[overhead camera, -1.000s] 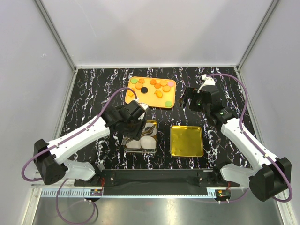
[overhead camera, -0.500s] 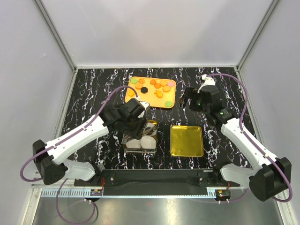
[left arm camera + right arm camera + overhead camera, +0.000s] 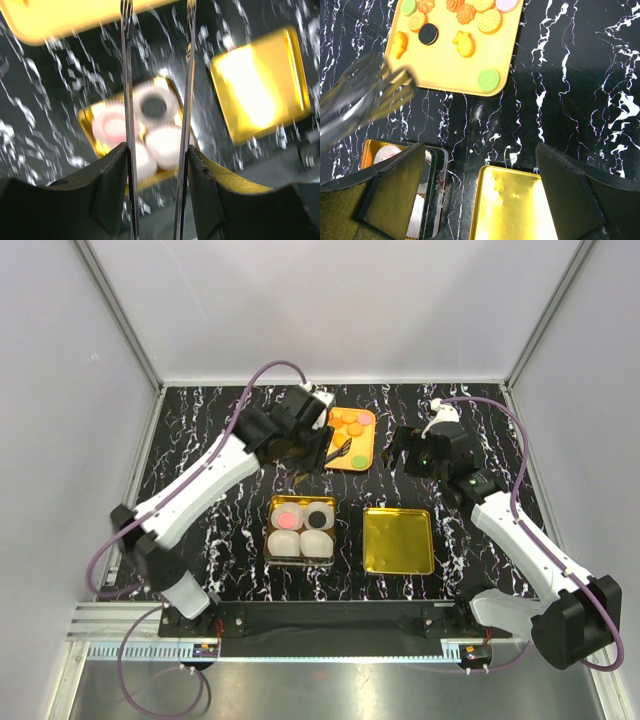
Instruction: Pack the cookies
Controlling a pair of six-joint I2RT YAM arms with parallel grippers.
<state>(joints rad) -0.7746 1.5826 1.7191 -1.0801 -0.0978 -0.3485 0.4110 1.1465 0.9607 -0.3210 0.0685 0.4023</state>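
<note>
Cookies (image 3: pixel 489 78) flat, round; tongs (image 3: pixel 370 95) thin metal

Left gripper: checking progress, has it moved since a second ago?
Yes. The left gripper, holding tongs, went from above the tin of cups away toward the orange tray.

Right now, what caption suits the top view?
Left gripper holds tongs over orange tray of cookies; right gripper hangs open.

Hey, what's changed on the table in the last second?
The left end effector, gripping the tongs, swung from above the tin to the orange tray, uncovering a pink cookie and a black cookie in its cups. The right arm and gold lid stayed put.
</note>
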